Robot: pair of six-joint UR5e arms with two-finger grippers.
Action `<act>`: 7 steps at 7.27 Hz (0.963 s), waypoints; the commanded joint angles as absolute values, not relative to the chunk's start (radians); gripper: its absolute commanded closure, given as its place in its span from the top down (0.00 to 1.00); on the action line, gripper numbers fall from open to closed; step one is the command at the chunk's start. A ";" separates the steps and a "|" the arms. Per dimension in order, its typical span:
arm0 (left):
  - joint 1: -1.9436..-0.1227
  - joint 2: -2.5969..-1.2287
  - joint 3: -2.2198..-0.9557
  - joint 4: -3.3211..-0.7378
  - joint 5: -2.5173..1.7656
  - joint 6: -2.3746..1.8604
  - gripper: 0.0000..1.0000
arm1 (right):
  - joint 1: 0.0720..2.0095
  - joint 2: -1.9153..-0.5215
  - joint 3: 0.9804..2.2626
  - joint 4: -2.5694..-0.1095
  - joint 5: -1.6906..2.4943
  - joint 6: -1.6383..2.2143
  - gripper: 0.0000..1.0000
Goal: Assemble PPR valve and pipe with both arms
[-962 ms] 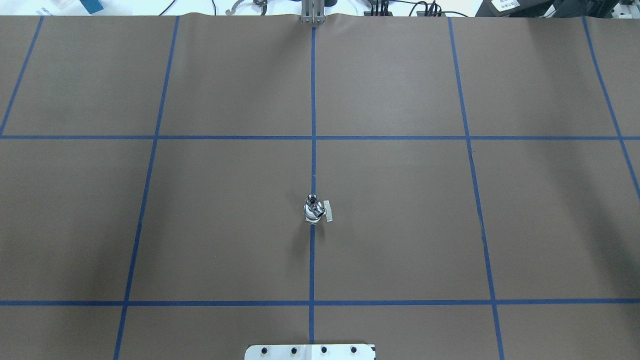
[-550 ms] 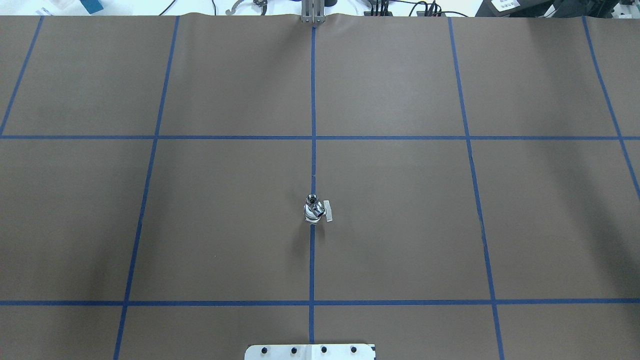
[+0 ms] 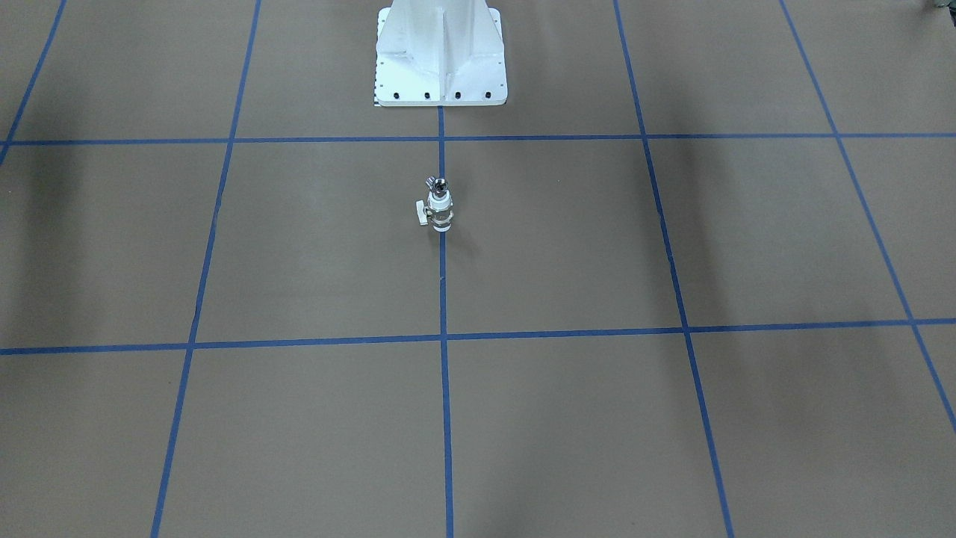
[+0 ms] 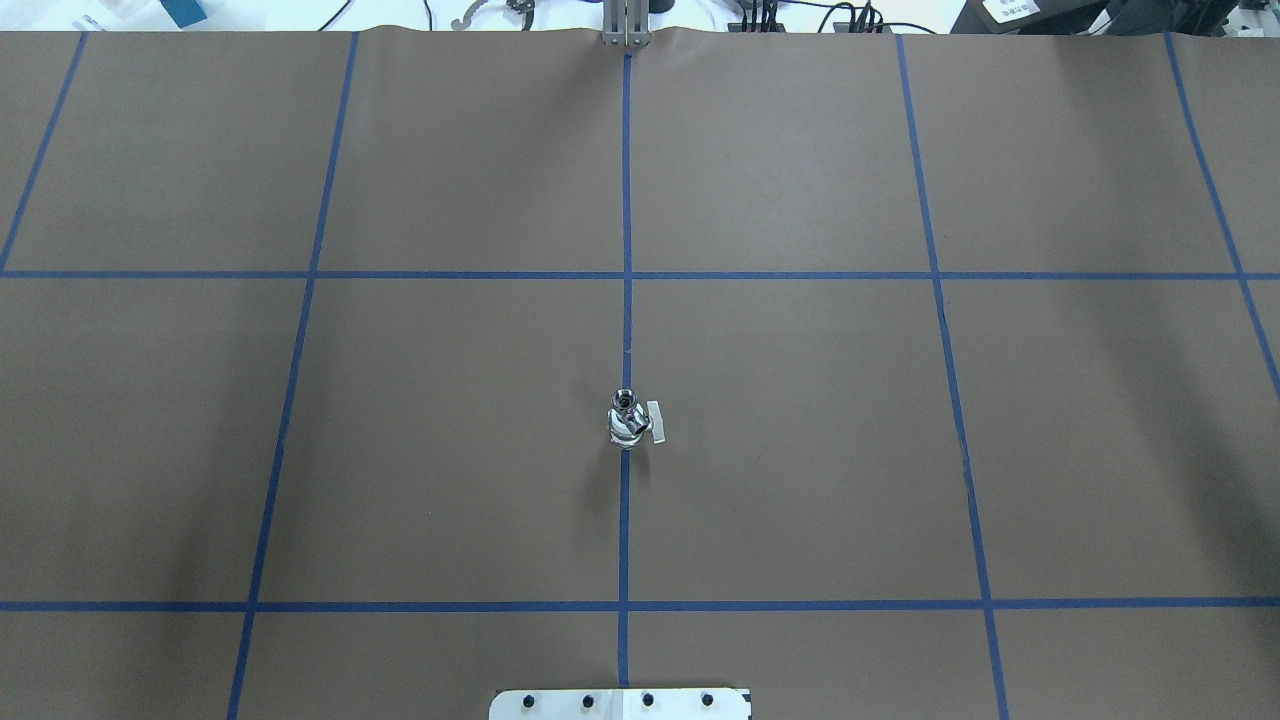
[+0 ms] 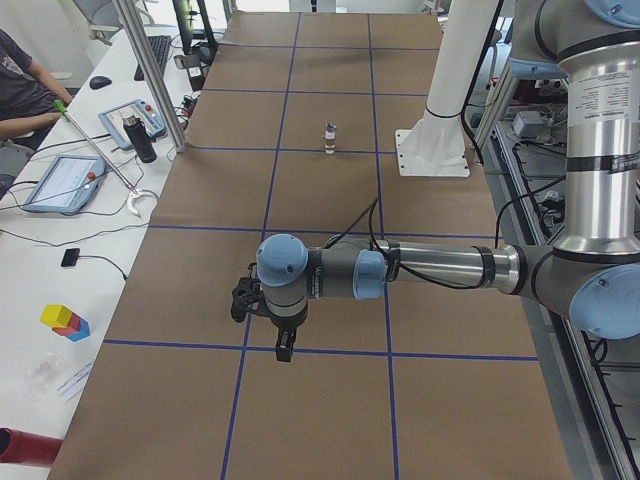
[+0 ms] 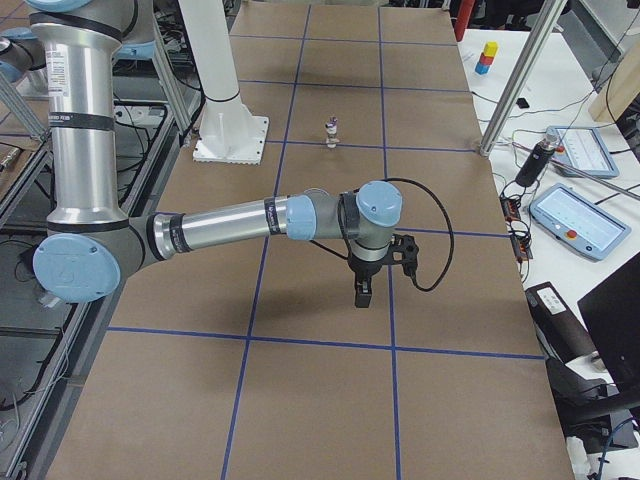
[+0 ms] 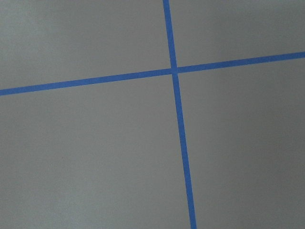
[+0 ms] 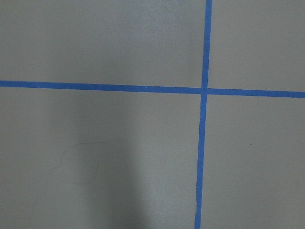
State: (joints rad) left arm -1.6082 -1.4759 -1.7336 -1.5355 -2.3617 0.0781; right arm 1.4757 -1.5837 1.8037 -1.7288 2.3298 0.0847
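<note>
The white PPR valve stands upright on the centre tape line, its small white handle to one side. A shiny metal piece, the pipe, sits on its top end. Both also show in the front view. My left gripper hangs over the brown paper far from the valve, seen only in the left side view. My right gripper does the same in the right side view. I cannot tell if either is open or shut. Both wrist views show only paper and blue tape.
The white bolted pedestal stands just behind the valve. Control tablets and cables lie on the white bench along the far side. A person sits there. An aluminium post rises at the table edge.
</note>
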 commanded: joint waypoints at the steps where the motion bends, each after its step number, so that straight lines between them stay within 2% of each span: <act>1: -1.603 -1.450 -1.790 -1.526 -2.361 0.052 1.00 | 1.476 -1.586 1.804 -1.729 2.323 0.087 0.99; 7: -1.569 -1.440 -1.802 -1.520 -2.358 -0.008 1.00 | 1.476 -1.600 1.804 -1.729 2.304 0.084 0.99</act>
State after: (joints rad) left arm -1.5706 -1.4418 -1.8016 -1.5212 -2.3542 -0.0066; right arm 1.4761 -1.5933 1.8039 -1.7294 2.3162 0.0879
